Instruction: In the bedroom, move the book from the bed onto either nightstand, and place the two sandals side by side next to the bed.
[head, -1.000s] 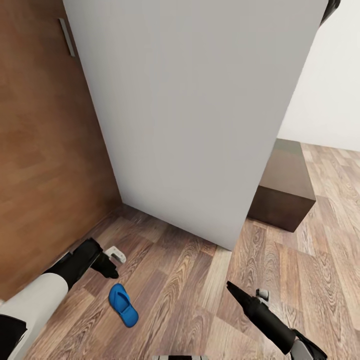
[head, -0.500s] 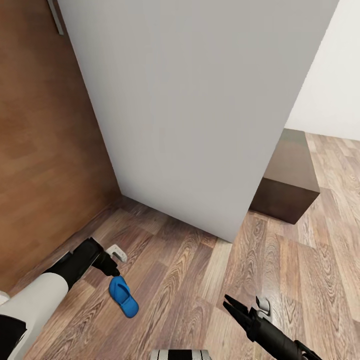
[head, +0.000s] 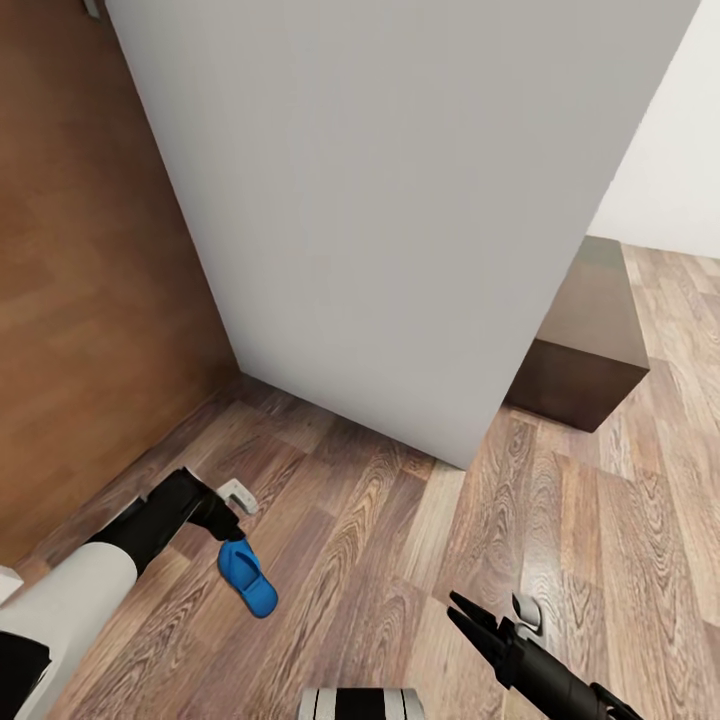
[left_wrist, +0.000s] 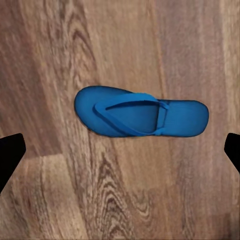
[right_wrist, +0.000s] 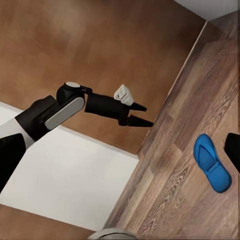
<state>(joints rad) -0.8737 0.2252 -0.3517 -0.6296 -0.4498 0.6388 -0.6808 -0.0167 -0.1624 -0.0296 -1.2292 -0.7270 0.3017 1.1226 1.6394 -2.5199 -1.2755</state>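
Head view: left end effector (head: 228, 524) hovers at the toe end of a flat bright blue sandal (head: 248, 578) on the grey-brown plank floor (head: 380, 540), beside a grey wall

Left wrist view: jaws spread wide, straddling sandal (left_wrist: 140, 111); descend centred, then pinch across the sole

Right wrist view: left end effector (right_wrist: 142, 115) apart from sandal (right_wrist: 212, 162); right end effector's state: cannot tell

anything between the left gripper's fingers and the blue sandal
Nothing: in the left wrist view the sandal lies on bare wood floor between the open left gripper fingers.

Bright blue sandal (left_wrist: 140, 118) between the black jaws — on grey-brown, swirl-grained plank floor (left_wrist: 115, 200); plain light-grey wall (head: 400, 200).
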